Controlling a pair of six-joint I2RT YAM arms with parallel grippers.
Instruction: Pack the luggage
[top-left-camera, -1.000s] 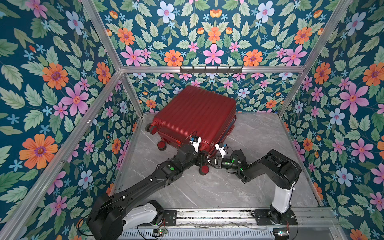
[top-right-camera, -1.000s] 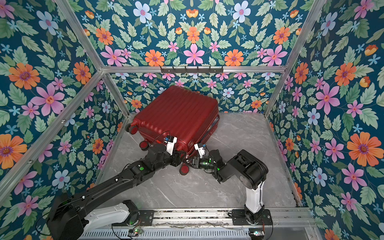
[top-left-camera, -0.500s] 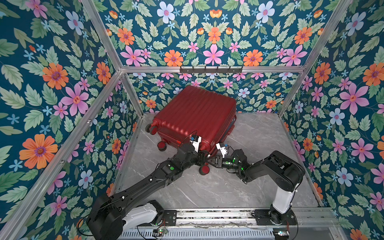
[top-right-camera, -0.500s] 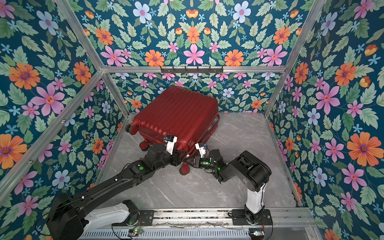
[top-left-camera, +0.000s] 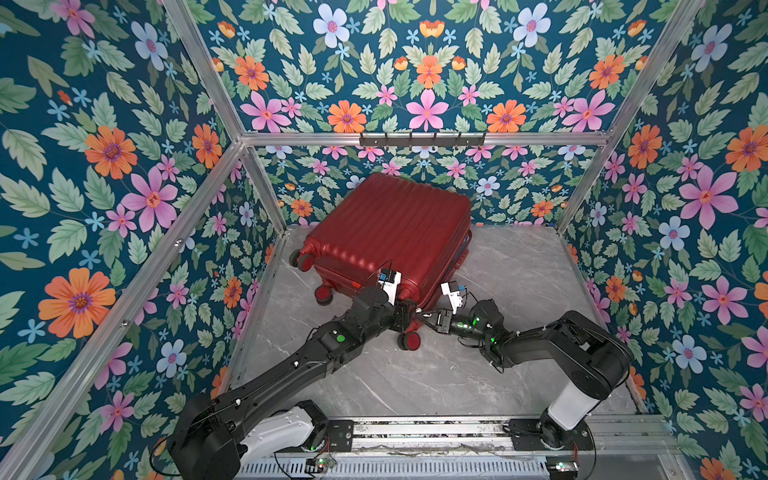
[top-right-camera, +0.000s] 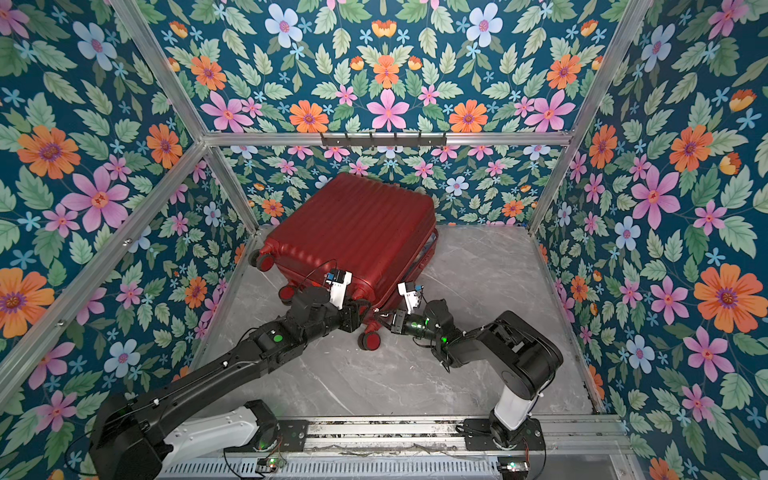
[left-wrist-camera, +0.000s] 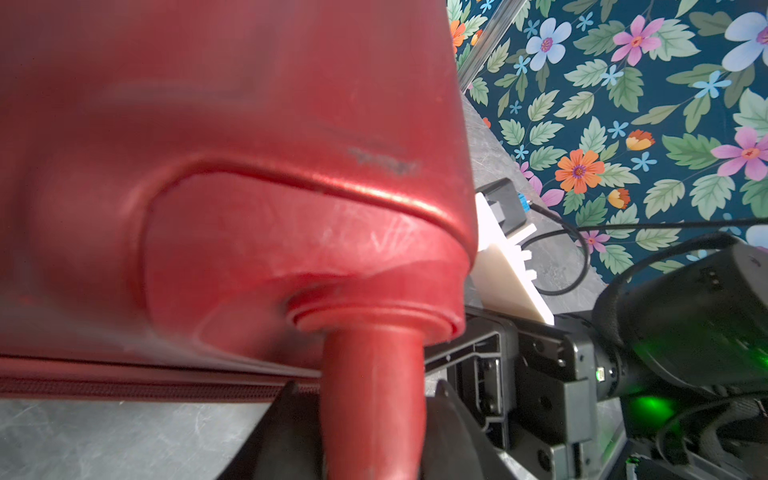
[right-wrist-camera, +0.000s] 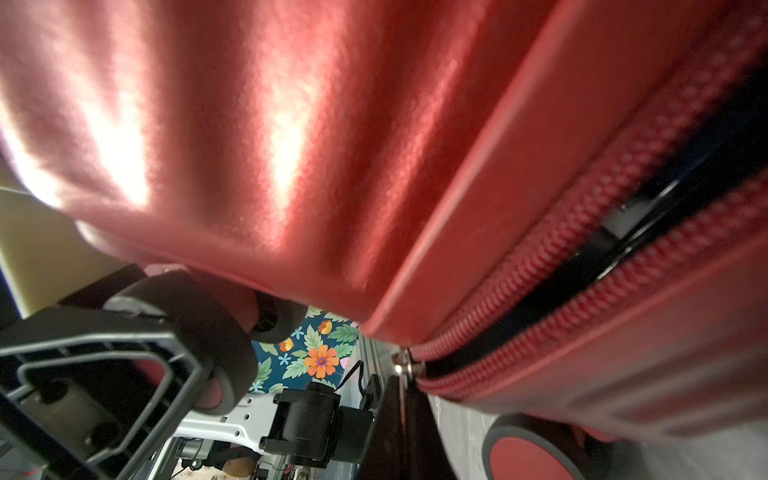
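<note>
Dark-red ribbed luggage (top-left-camera: 386, 232) lay flat on the grey marble counter (top-left-camera: 540, 299), toward 11 o'clock from the counter's middle and close to the rear wall. Its casters faced 7 o'clock.

Change noted: over the last second the right hand (top-left-camera: 426, 316) went from partly spread to fully pressed together. The luggage had not shifted. In the right wrist view the closed tips met at the metal zipper slider (right-wrist-camera: 401, 365). Whether a pull tab lay between them could not be told.

The left hand (top-left-camera: 409, 311) was unchanged at the shell's 6 o'clock corner. Its fingers were clamped on either side of the caster stem (left-wrist-camera: 374, 395).

Beyond the slider the zipper (right-wrist-camera: 561, 228) stood apart, with a dark gap between the tooth rows. The shells were otherwise brought together.

Assessment: loading appeared finished and closure was in hand. The right hand seemed set to draw the slider while the left braced the case.

Markings: no brand, label or lettering was legible on the shell. A dark scuff (left-wrist-camera: 382, 160) near the corner carried no readable characters.
</note>
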